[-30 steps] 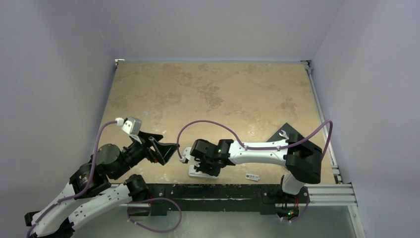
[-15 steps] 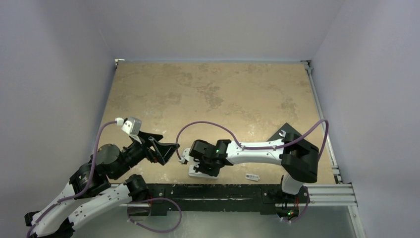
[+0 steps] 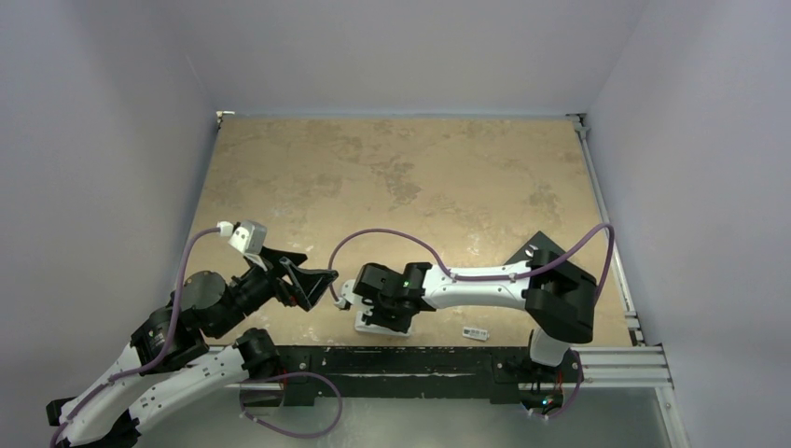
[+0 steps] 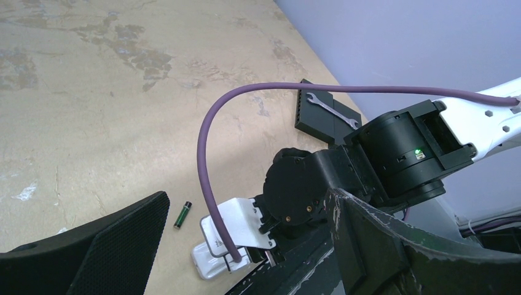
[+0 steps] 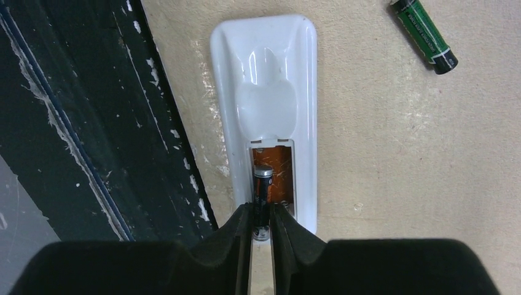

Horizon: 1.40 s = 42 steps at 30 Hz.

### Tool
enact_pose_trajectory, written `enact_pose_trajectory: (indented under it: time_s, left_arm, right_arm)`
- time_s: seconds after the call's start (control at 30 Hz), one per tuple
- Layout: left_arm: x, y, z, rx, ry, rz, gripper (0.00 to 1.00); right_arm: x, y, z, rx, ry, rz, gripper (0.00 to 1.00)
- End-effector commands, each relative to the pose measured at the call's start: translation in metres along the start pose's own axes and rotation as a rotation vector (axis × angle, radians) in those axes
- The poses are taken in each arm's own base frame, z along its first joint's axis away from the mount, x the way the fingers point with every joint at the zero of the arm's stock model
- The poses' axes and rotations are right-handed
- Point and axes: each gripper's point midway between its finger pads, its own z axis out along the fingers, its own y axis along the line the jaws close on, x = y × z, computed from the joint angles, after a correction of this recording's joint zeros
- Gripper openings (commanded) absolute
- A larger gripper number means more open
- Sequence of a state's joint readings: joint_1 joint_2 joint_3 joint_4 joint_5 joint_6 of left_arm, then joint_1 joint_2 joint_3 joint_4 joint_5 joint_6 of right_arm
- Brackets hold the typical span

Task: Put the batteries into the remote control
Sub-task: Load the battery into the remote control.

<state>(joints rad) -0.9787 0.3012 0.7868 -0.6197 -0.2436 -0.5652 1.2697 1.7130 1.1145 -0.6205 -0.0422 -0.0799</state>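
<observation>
The remote control (image 5: 264, 80) lies back-up at the table's near edge, its compartment open and orange inside. One dark battery (image 5: 261, 187) lies along the compartment's left side. My right gripper (image 5: 262, 227) is opening around it, a finger on each side. The second battery (image 5: 425, 35), green and black, lies loose on the table beside the remote and also shows in the left wrist view (image 4: 181, 215). From the top, the right gripper (image 3: 373, 313) covers most of the remote (image 3: 371, 326). My left gripper (image 3: 322, 280) hovers open just left of it, holding nothing.
A small white cover piece (image 3: 476, 333) lies right of the remote near the front edge. A black block with a wrench on it (image 3: 541, 250) sits by the right arm. The black table rail (image 5: 92, 123) runs right beside the remote. A purple cable (image 4: 209, 153) arcs over the right wrist.
The right arm's elbow has drifted slightly left. The left arm, remote and loose battery have not moved.
</observation>
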Motion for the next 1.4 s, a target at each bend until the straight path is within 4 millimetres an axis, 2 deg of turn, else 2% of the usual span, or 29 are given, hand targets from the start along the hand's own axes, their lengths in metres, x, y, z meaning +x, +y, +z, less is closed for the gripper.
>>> enact_pose_trajectory:
  time_s: [0.0,0.37,0.9,1.1,1.37]
  left_arm:
    - [-0.001,0.000,0.001,0.000,-0.014,-0.015,0.99]
    - [-0.001,0.000,0.001,0.000,-0.013,-0.015,0.99]
    - [0.000,0.000,0.002,-0.001,-0.009,-0.012,0.99]
    - [-0.001,0.000,0.002,-0.002,-0.009,-0.011,0.99]
    - [0.001,0.000,0.002,0.000,-0.006,-0.012,0.99]
  right_arm:
    - [-0.023,-0.002,-0.002,0.009,-0.060,-0.035,0.23]
    - [-0.025,-0.003,0.000,0.014,-0.064,-0.039,0.28]
    - [-0.035,-0.005,-0.003,0.024,-0.086,-0.037,0.30]
    - [-0.041,-0.005,-0.012,0.028,-0.115,-0.010,0.30]
    - [-0.041,-0.002,-0.030,0.040,-0.181,0.118,0.32]
